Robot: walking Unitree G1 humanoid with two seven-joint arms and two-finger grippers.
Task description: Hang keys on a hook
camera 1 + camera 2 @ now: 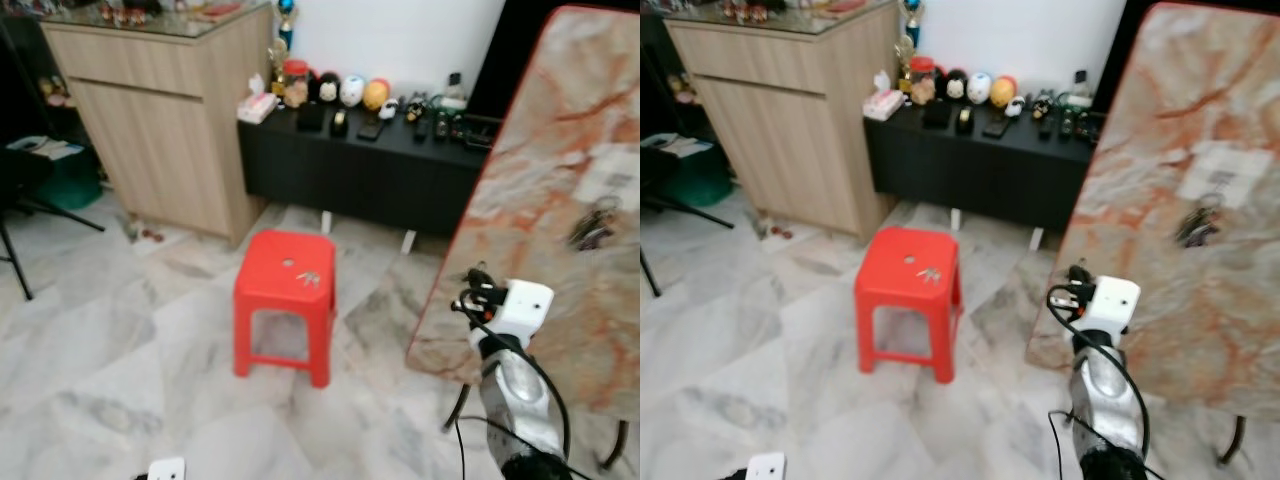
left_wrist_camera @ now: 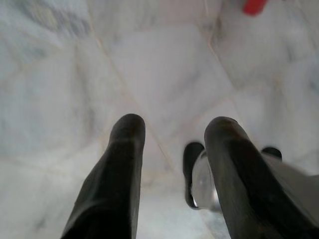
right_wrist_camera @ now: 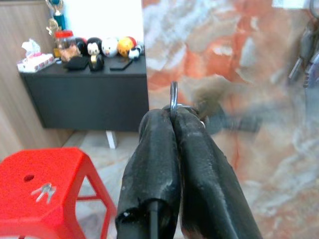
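Head views: the right hand is raised beside the tilted marble-patterned slab, where a dark key bunch already hangs; a small silver key set lies on the red plastic stool.

Right wrist view: its fingers clench a metal key ring, edge-on and upright. Hanging remains.

Left wrist view: the left hand hangs released over the floor.

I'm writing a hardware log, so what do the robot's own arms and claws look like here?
The right arm is a rounded silver shell topped by a white boxy wrist block, with black cables looping beside it. The right claw and the left claw each have two long, rounded, matte black fingers. No markings are legible.
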